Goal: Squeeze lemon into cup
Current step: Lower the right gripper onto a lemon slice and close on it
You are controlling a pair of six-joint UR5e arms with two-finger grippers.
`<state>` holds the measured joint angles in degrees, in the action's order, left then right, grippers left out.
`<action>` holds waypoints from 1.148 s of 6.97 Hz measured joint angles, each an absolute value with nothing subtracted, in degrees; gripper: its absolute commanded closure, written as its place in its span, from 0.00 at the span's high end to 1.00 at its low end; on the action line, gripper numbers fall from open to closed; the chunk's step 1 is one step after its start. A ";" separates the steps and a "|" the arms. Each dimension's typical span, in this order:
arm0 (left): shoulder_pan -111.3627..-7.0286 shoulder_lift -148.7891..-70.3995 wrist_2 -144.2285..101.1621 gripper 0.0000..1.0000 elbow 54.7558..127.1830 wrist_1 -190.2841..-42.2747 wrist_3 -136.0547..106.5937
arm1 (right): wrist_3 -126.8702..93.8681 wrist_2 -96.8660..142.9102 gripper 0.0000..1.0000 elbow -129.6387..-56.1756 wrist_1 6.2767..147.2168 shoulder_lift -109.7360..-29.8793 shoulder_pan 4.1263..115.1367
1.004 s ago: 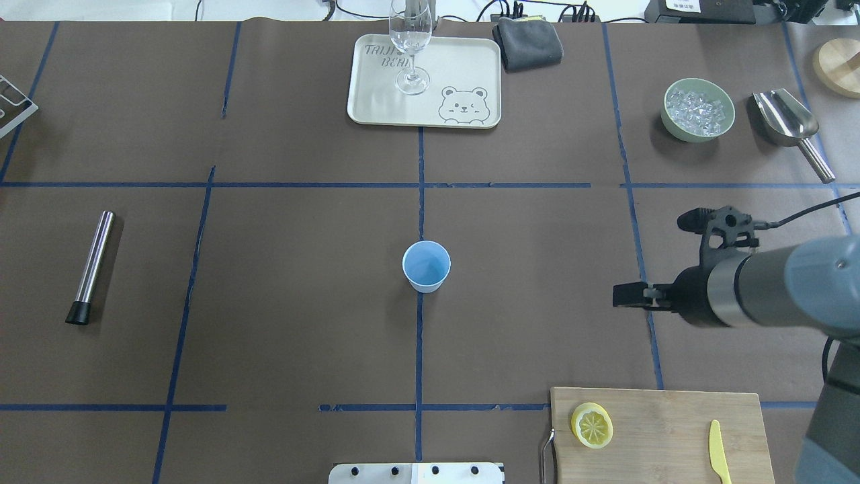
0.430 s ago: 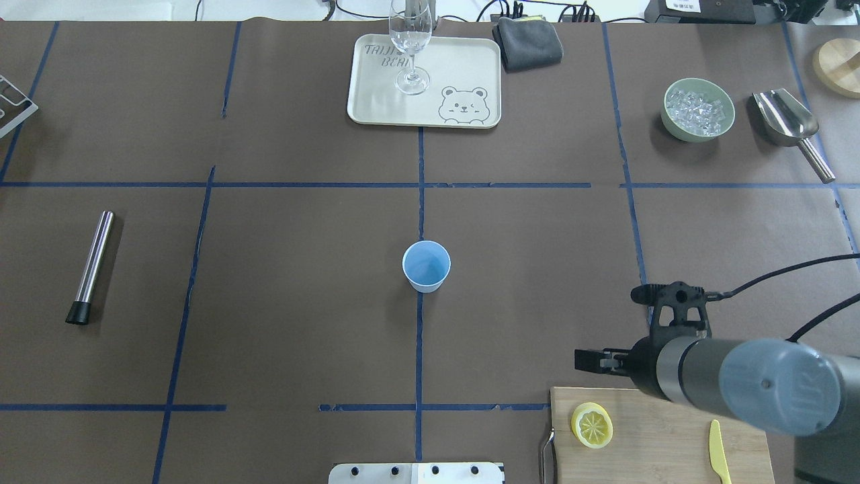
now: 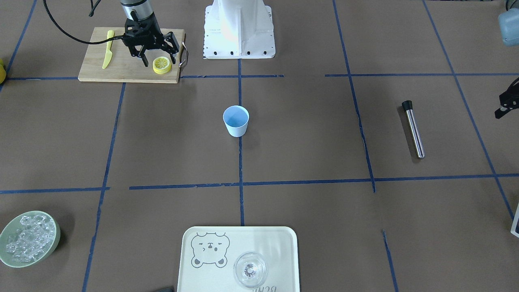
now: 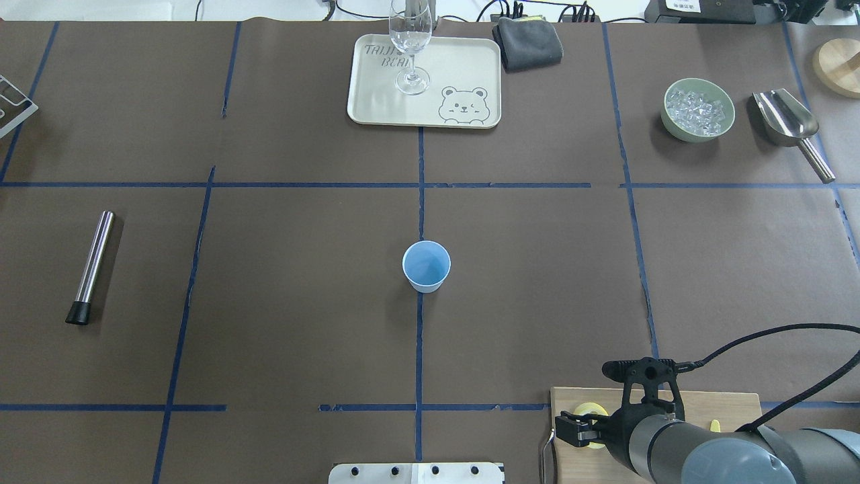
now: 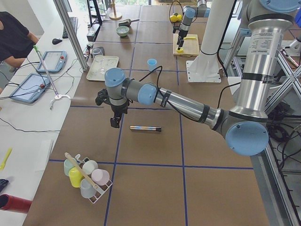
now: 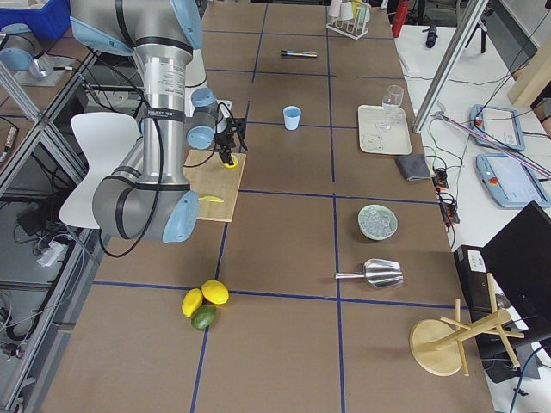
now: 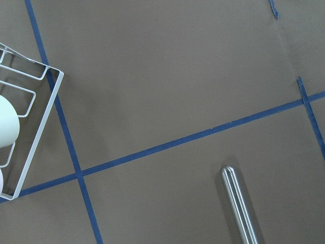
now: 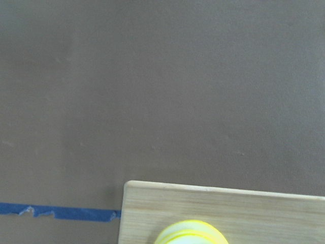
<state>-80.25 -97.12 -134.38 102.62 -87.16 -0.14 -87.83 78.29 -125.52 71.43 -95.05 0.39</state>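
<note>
The lemon slice (image 3: 161, 65) lies flat on a wooden cutting board (image 3: 121, 69) at the robot's near right. My right gripper (image 3: 160, 61) is open and hangs right over the slice, one finger on each side of it. In the overhead view the gripper (image 4: 582, 430) hides most of the lemon (image 4: 592, 408). The right wrist view shows only the slice's top edge (image 8: 190, 233). The light-blue cup (image 4: 426, 266) stands upright at the table's middle, far from both grippers. My left gripper is at the far left; it is open.
A yellow plastic knife (image 3: 107, 54) lies on the board. A metal rod (image 4: 93, 265) lies on the left. A tray (image 4: 463, 67) with a wine glass (image 4: 410, 47), an ice bowl (image 4: 697, 109) and a scoop (image 4: 789, 124) stand at the far side. A cup rack (image 7: 25, 127) is near the left gripper.
My right arm has swung back toward the robot's side, from the open table beside the tape line to over the cutting board, above the lemon slice. Nothing else moved.
</note>
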 measured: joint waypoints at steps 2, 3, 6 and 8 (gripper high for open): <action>-80.24 -97.12 -134.39 1.00 102.23 -87.66 -0.11 | -87.89 78.09 1.00 -124.80 71.47 -94.95 -0.44; -80.25 -97.09 -134.40 1.00 102.12 -87.75 -0.10 | -87.89 78.15 1.00 -124.44 71.51 -94.86 -0.56; -80.32 -96.96 -134.43 1.00 102.05 -87.80 0.09 | -87.81 78.38 1.00 -123.93 71.54 -94.54 -0.65; -80.33 -96.95 -134.47 1.00 102.04 -87.80 0.22 | -87.74 78.40 1.00 -123.69 71.54 -94.46 -0.52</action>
<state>-80.33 -96.95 -134.47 102.04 -87.80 0.22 -87.74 78.40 -123.69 71.54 -94.46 -0.52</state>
